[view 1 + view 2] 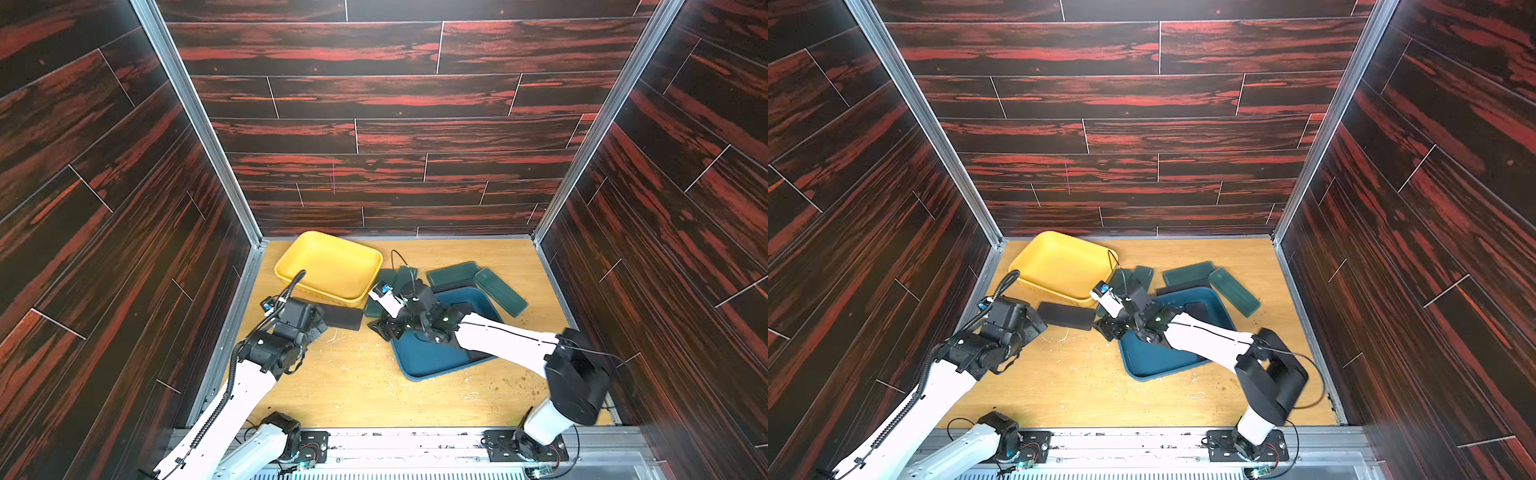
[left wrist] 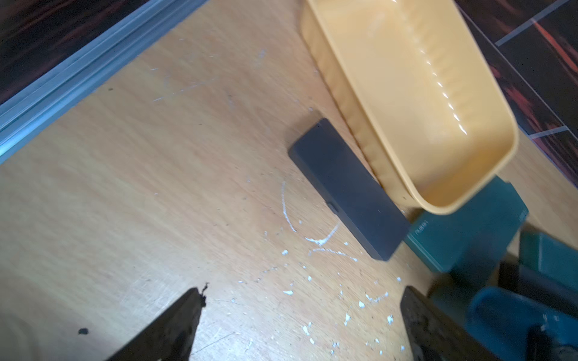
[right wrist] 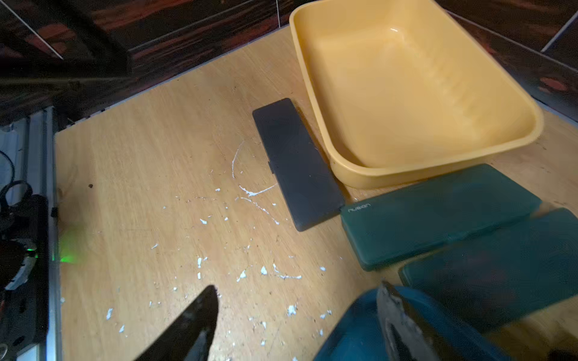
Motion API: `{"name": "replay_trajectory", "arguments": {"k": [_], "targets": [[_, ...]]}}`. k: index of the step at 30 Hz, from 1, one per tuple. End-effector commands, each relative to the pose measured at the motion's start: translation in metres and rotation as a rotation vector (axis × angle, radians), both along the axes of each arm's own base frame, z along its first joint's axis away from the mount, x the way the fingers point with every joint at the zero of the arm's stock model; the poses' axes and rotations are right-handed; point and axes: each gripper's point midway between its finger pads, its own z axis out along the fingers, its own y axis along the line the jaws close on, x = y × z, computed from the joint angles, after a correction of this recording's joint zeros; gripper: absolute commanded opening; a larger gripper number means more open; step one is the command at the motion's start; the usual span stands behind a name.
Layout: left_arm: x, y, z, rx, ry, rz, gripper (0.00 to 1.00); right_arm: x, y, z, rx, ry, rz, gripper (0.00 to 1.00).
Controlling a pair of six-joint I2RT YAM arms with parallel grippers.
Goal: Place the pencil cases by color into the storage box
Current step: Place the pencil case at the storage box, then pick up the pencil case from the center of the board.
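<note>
Left wrist view: black case (image 2: pixel 348 190) lies ahead of your left gripper (image 2: pixel 300 315), jaws apart and empty, long side against yellow tray (image 2: pixel 403 193); right gripper (image 3: pixel 297 315), also apart, sits farther off.

Black pencil case (image 3: pixel 297 165) flat beside yellow tray (image 3: pixel 316 103); green pencil cases (image 1: pixel 500 291) around blue tray (image 1: pixel 415 370).

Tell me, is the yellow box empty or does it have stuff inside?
Empty. The yellow box shows only its bare floor in both wrist views; the black pencil case lies outside, along its wall.
</note>
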Motion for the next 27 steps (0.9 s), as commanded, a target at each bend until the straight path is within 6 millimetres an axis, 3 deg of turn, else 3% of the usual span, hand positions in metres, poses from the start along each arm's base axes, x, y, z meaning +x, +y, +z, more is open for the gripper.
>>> {"name": "replay_trajectory", "arguments": {"k": [1, 7, 14, 27], "targets": [[-0.009, 0.008, -0.014, -0.057, 0.077, 0.05, 1.0, 0.0, 0.032, 0.001, 0.048, -0.033, 0.088, 0.8], [-0.011, 0.025, -0.028, -0.116, 0.132, 0.125, 1.0, -0.001, 0.065, -0.023, 0.007, -0.052, 0.156, 0.8], [-0.015, 0.037, -0.043, -0.196, 0.172, 0.214, 1.0, 0.005, 0.089, -0.053, -0.03, -0.028, 0.181, 0.79], [-0.014, 0.033, -0.063, -0.336, 0.184, 0.256, 1.0, 0.026, 0.114, -0.092, -0.129, -0.062, 0.193, 0.79]]}}
